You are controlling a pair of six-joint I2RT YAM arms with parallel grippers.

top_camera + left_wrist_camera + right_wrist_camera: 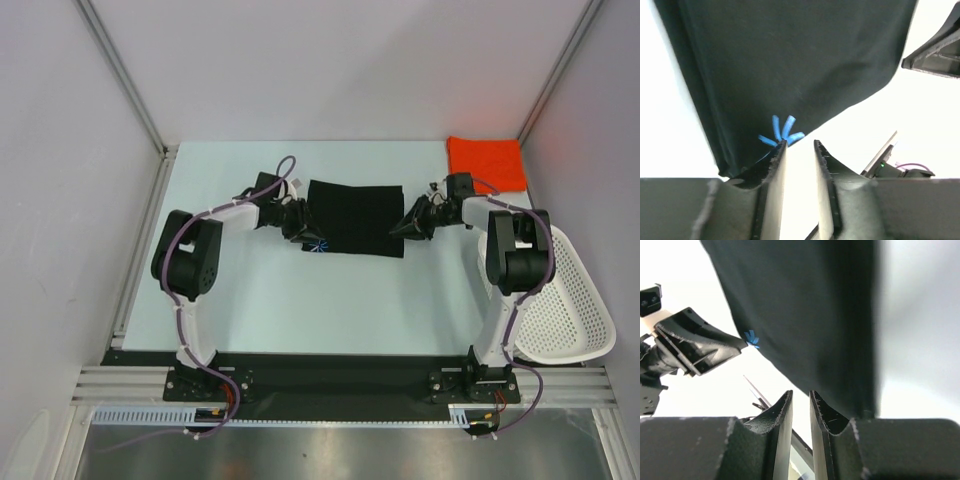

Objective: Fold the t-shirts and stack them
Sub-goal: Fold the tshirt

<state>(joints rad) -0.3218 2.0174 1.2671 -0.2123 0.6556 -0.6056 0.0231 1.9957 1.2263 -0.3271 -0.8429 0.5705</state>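
— So, where is the black shirt (790, 60)?
— Flat on the table (300, 310), straight ahead of the left gripper (799, 145). Its blue starburst (781, 132) sits just past one fingertip, which meets the cloth's edge.
— Pinching it?
— No. The fingers stand a narrow slot apart, with bare table showing between them.
— And the right gripper (800, 393)?
— Also a slim, empty gap. The shirt's opposite edge lies just beyond its fingertips.
— The orange shirt (486, 162)?
— Folded, well apart from both pairs of fingers, behind the right gripper at the table's far corner.
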